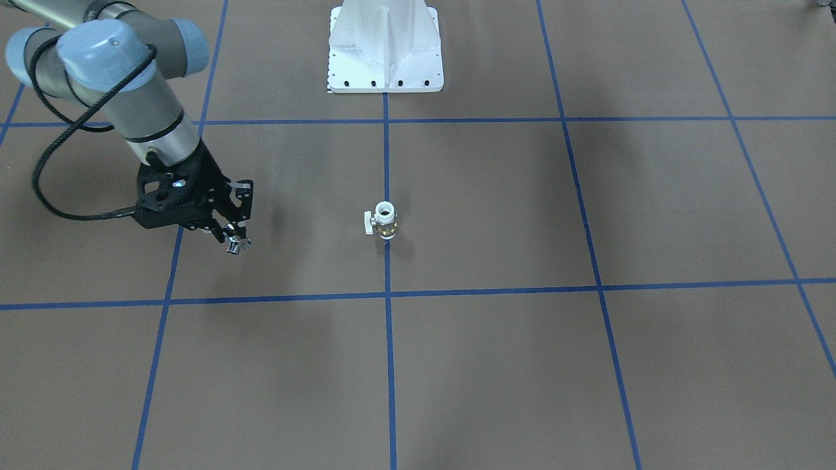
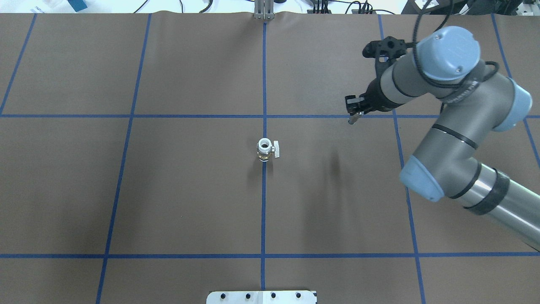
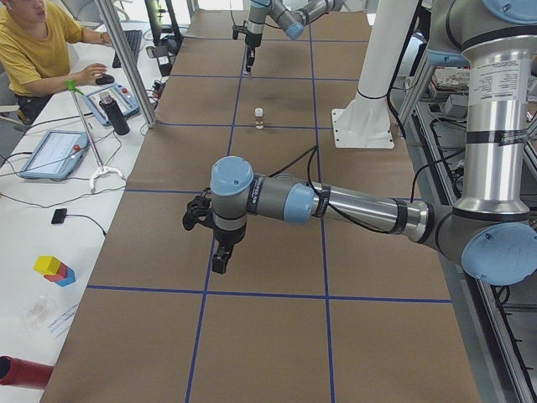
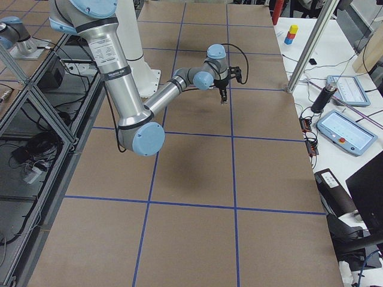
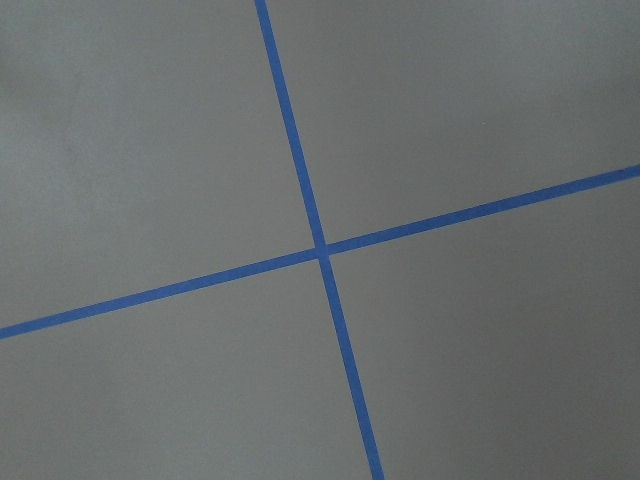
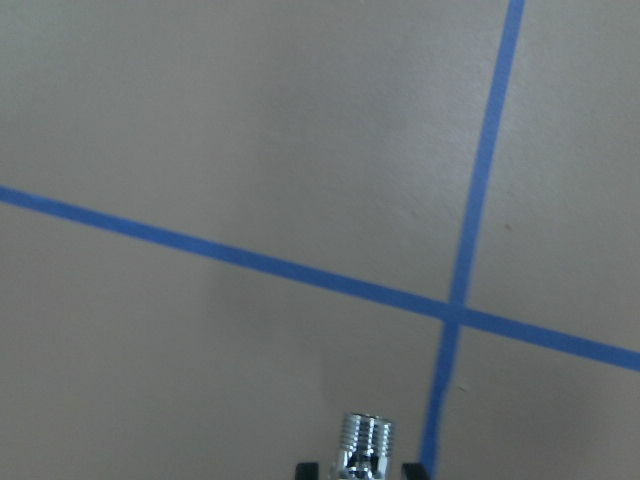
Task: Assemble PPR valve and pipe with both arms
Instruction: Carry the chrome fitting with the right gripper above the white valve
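Valve [image 1: 385, 220], upright on table [image 1: 496, 365] centre; pipe [image 1: 237, 245], clamped in right gripper [image 1: 230, 236]; left gripper [image 3: 220, 262], grip state cannot be told.

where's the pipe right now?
Front view, left side: pipe is clamped in the right gripper, well view-left of the valve standing on the centre tape line.

1. In the right wrist view, the bottom edge cut off the small shiny chrome metal fitting [image 6: 367, 445]. Only its threaded end showed, with slivers of black fingertips [image 6: 308, 470] beside it.
2. In the overhead view, the right arm's black two-finger gripper [image 2: 353, 115] was mostly hidden behind its own grey wrist.
3. The left arm's black two-finger gripper [image 3: 220, 260] appeared only in the exterior left view, and its jaw gap could not be told.
4. The top edge of the front-facing view cropped the white bolted pedestal base [image 1: 385, 59].
5. The small white-and-brass plastic valve [image 3: 258, 117] was too tiny in the exterior left view to show its handle.
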`<action>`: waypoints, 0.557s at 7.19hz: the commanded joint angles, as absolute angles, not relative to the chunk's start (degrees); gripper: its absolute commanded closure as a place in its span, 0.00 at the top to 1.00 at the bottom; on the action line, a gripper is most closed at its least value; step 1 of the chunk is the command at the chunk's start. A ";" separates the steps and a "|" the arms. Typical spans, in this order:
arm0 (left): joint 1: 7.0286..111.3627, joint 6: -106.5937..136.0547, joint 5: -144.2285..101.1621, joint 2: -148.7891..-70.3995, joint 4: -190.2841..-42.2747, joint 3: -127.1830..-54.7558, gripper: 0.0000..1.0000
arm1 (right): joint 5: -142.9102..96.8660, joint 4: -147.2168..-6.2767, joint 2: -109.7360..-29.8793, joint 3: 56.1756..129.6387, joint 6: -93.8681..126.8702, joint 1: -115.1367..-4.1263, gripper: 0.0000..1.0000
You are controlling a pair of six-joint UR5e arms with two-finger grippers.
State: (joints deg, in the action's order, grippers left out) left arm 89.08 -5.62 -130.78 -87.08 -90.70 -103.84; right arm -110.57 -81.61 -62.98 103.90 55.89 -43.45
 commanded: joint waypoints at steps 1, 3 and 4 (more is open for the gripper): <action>89.03 -5.63 -130.78 -87.01 -90.70 -103.71 1.00 | -105.32 -92.67 -52.16 103.71 68.84 -37.99 0.00; 89.03 -5.62 -130.78 -87.01 -90.70 -103.28 1.00 | -99.17 -100.69 -45.20 102.92 77.39 -32.19 0.00; 89.03 -5.62 -130.78 -87.01 -90.70 -103.18 1.00 | -96.53 -102.72 -42.04 100.31 80.82 -29.99 0.00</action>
